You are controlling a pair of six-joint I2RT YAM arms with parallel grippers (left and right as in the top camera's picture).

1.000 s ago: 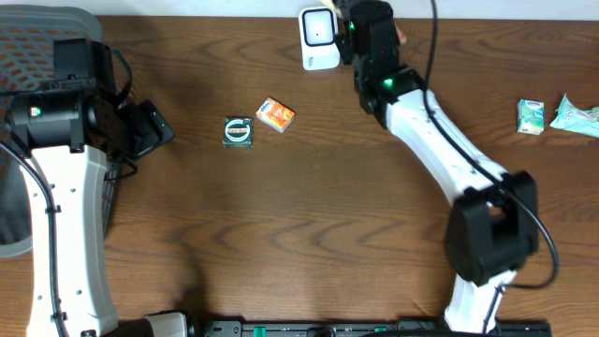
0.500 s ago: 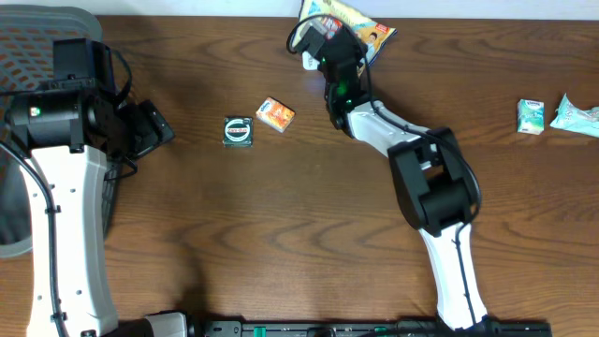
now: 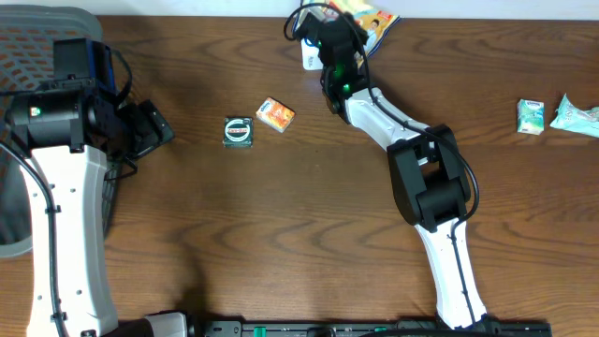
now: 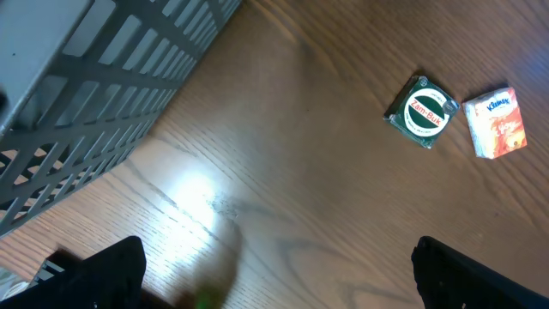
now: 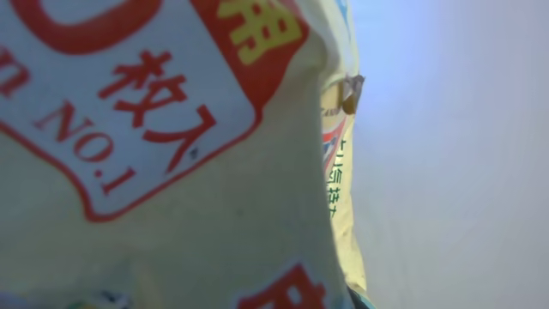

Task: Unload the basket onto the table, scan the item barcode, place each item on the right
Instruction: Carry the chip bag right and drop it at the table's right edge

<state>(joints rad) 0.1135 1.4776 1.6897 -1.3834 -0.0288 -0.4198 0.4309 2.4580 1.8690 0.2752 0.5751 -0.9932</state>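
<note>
The right tool (image 3: 328, 34) grips a yellow printed packet (image 3: 372, 20). The left tool (image 4: 283, 273) hangs released over the brown wooden worktop (image 3: 281, 215).

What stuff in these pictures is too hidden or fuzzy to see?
- Barcode on the yellow packet: none shows; the right wrist view is too close, and the top edge crops the packet overhead.
- Scanner: overhead, mostly covered by the right gripper.
- Its grip: the packet fills the right wrist view.
- Print on the green packets: too small overhead.
</note>
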